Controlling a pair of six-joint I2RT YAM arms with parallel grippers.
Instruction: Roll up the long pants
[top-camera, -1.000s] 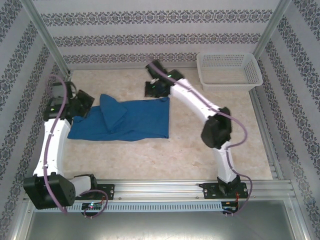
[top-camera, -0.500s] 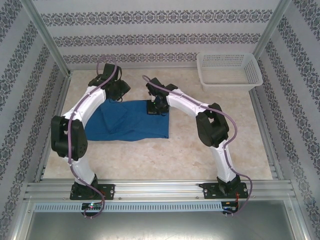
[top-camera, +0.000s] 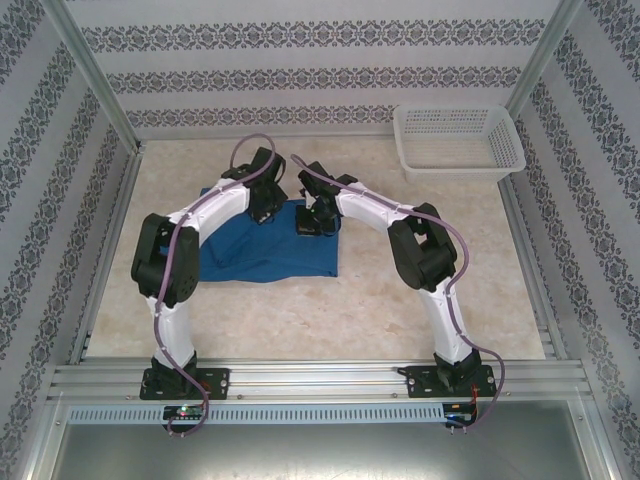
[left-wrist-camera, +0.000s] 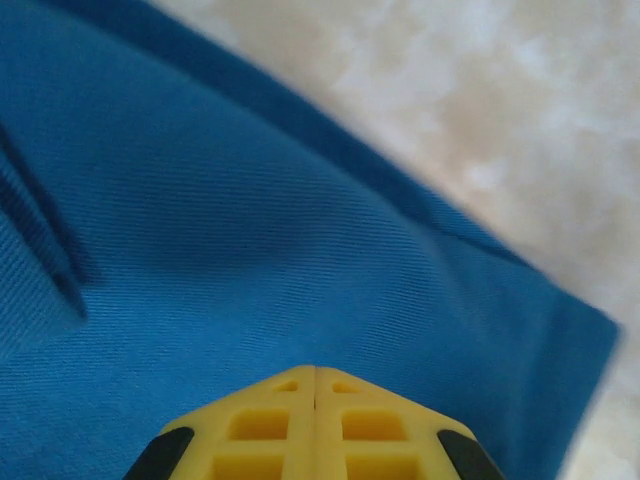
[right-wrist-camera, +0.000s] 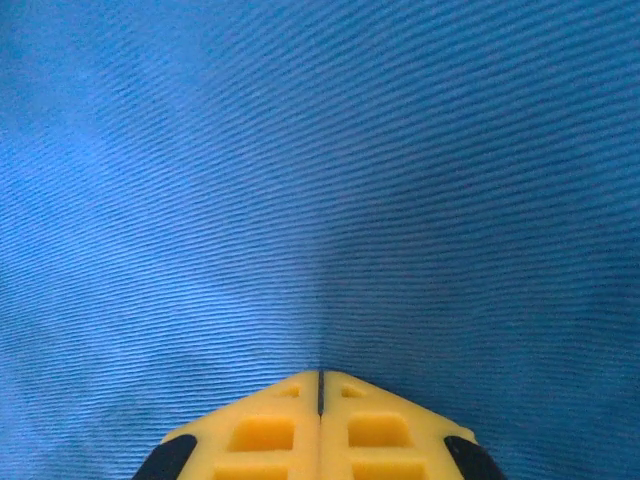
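The royal-blue long pants (top-camera: 262, 250) lie flat on the beige table, left of centre. My left gripper (top-camera: 266, 207) is just above their far edge and my right gripper (top-camera: 313, 222) on their far right corner, close together. In the left wrist view the yellow fingertips (left-wrist-camera: 316, 372) meet with no gap over the blue cloth (left-wrist-camera: 250, 250), whose edge runs diagonally across bare table (left-wrist-camera: 480, 90). The right wrist view has my right gripper (right-wrist-camera: 320, 375) shut too, and a faint crease in the pants (right-wrist-camera: 300, 180) runs into its tips.
A white mesh basket (top-camera: 458, 140) stands at the back right corner. Patterned walls and metal rails (top-camera: 110, 250) close in the table on three sides. Bare table (top-camera: 420, 300) lies to the right of and in front of the pants.
My left arm has swung from the pants' left end to their far edge beside the right gripper, and the cloth's left end is hidden under the arm. My right gripper came down onto the far right corner.
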